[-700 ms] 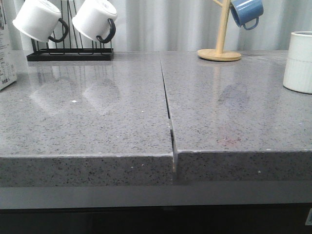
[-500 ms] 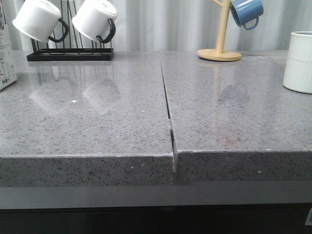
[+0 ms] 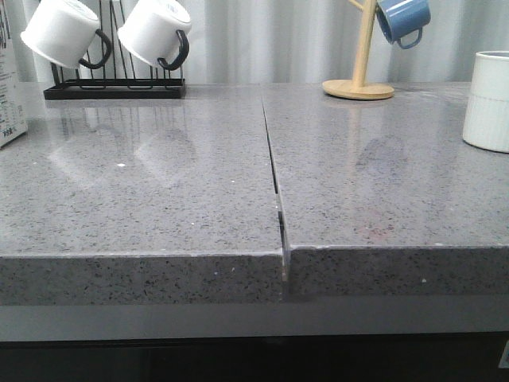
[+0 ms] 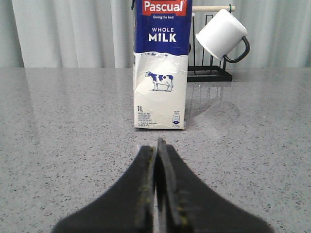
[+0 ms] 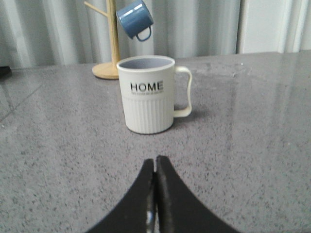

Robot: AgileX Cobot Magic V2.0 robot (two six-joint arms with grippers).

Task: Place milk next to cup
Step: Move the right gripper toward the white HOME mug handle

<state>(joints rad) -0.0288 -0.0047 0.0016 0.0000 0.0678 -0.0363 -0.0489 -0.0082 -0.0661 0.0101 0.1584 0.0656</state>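
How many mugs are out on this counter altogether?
4. Two small white mugs hang on the black rack at back left, a blue mug hangs on the wooden tree, and the HOME cup stands far right. More may sit off-frame.

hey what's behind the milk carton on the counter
Behind the milk stands a black rack with a small white mug hanging on it, then grey curtain. The carton covers the rack's near side, so anything else there is hidden.

milk (image 4: 160, 73): white, dark blue top, red band | cup (image 5: 146, 94): off-white, black letters, ribbed
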